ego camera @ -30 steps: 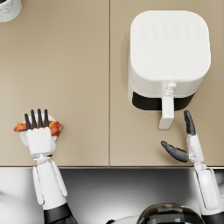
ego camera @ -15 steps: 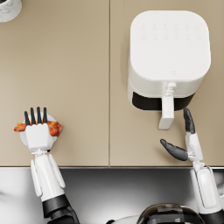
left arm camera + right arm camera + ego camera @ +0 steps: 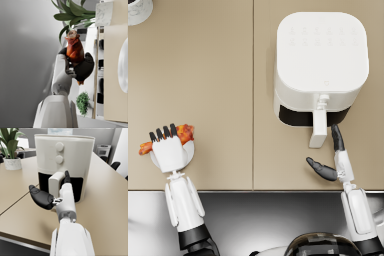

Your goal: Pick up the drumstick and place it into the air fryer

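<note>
The red-brown drumstick (image 3: 184,133) lies slanted under my left hand (image 3: 170,151), above a small white plate (image 3: 189,150) near the table's front left. In the left wrist view the dark fingers (image 3: 84,68) grip the drumstick (image 3: 74,50), its bone end pointing away from the forearm. The white air fryer (image 3: 321,59) stands at the back right, with its handle (image 3: 318,128) facing me over a dark front opening. My right hand (image 3: 332,161) is open just in front of and beside the handle (image 3: 56,186), holding nothing. One fingertip (image 3: 66,175) reaches up next to it.
A white marbled plant pot (image 3: 137,10) sits at the far left corner and shows again with its plant (image 3: 11,162) in the right wrist view. A seam (image 3: 253,95) splits the beige tabletop. The table's front edge (image 3: 253,190) runs just before my arms.
The left hand has turned slightly, so the drumstick now slants with its thick end farther back. The right hand has edged a little toward the fryer handle.
</note>
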